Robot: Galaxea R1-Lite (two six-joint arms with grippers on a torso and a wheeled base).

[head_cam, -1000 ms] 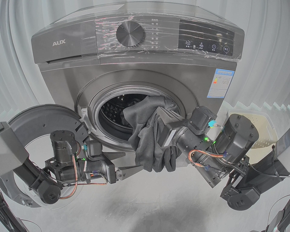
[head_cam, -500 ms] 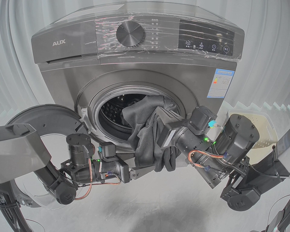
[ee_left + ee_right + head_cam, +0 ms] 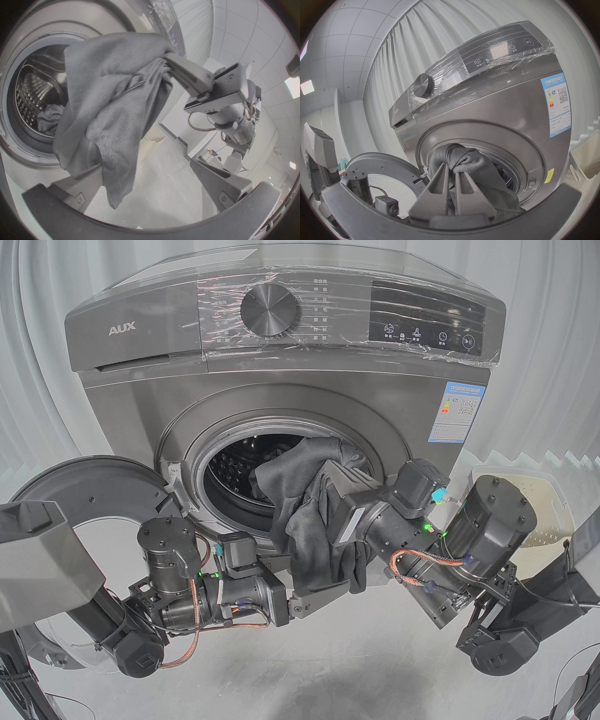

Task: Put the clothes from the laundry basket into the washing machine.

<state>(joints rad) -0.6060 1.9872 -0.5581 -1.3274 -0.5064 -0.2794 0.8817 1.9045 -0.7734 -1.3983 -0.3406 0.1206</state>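
Low and left of centre in the head view, the left gripper (image 3: 322, 596) sits with jaws apart under the hanging tail of the cloth (image 3: 306, 515), one finger seemingly touching it. At centre, the right gripper (image 3: 452, 179) is clamped on the cloth's bunched top at the mouth of the washer (image 3: 400, 402). Much of the cloth drapes outside the drum (image 3: 234, 474). It looks soft, light and limp, so the tail will likely sag and catch the rim. It is best scooped from below at the lowest fold. The basket (image 3: 553, 515) is at the right edge.
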